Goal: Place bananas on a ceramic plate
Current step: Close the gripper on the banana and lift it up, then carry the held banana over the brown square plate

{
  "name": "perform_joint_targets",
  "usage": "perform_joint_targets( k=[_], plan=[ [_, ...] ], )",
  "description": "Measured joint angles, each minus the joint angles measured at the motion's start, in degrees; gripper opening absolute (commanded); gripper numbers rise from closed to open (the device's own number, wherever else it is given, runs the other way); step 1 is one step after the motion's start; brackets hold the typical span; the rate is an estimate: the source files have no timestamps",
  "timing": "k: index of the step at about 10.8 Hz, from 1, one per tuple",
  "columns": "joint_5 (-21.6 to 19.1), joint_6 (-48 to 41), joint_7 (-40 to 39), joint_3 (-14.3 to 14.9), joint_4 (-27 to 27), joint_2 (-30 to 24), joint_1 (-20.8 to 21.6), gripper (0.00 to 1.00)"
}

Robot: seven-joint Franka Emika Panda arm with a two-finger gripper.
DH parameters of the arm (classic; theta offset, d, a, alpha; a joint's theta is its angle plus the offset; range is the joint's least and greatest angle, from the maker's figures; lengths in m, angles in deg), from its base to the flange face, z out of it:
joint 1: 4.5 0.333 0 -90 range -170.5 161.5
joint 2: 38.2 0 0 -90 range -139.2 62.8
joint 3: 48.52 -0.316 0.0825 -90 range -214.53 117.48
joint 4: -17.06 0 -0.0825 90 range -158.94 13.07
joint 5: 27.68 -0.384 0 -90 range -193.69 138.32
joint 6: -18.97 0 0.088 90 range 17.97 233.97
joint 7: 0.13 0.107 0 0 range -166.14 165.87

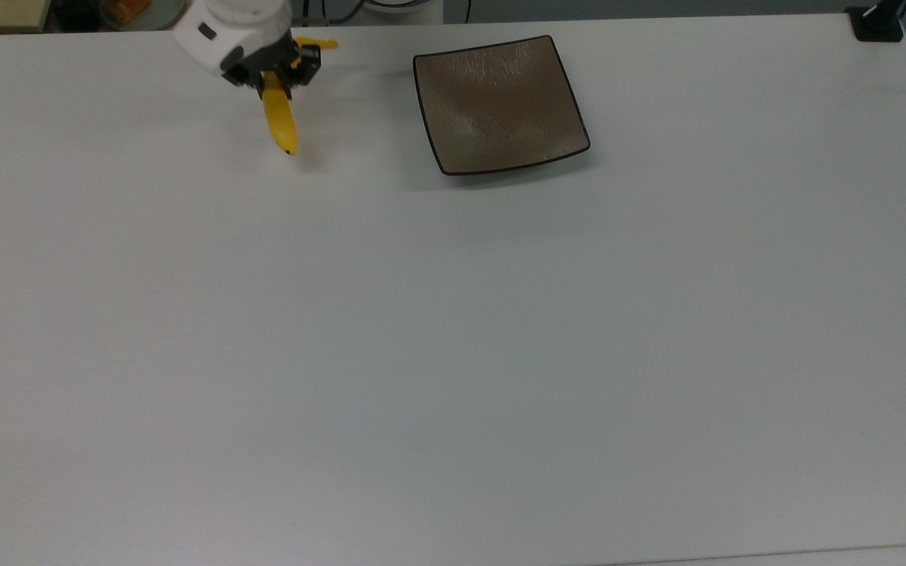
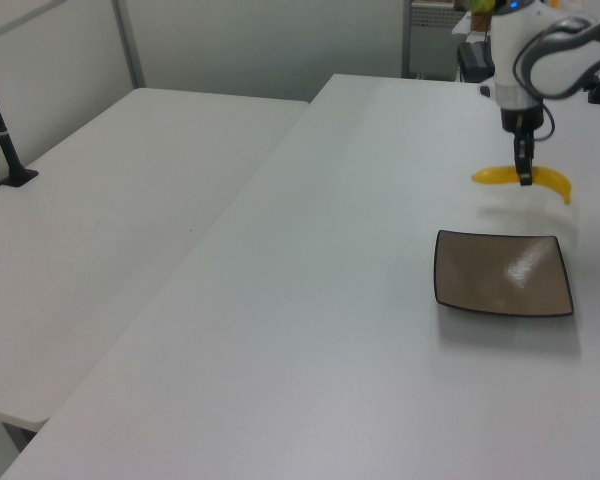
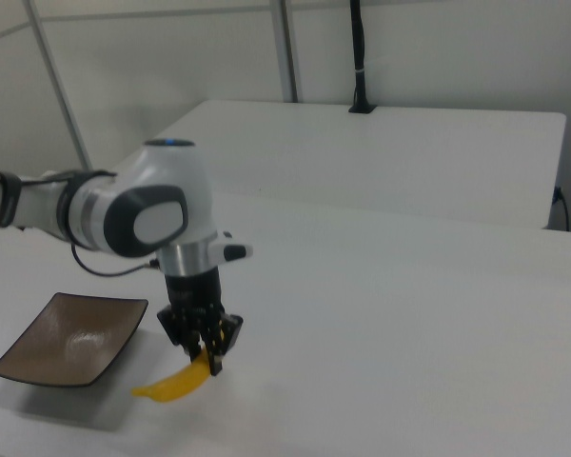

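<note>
banana hangs in the clench of my gripper (image 1: 272, 77), lifted off the table (image 1: 453, 330) to clear the ceramic plate (image 1: 500, 102) rim, plate well apart at the top view's right. left view shows the gap and shadow beneath; top view doesn't.

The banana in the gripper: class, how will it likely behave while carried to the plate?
The banana looks stiff: it keeps its curve while the gripper pinches it near mid-length, clear of the table. Its smooth skin and narrow grip may let it pivot or slip. On the shallow plate it probably rocks, not rolls.
</note>
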Motion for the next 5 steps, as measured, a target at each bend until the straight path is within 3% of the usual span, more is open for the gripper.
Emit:
perform_joint_targets(
  k=[5],
  plan=[
    [-10.40,-21.10,-1.26,-0.96,18.87,-1.75,1.10,0.02]
  ],
)
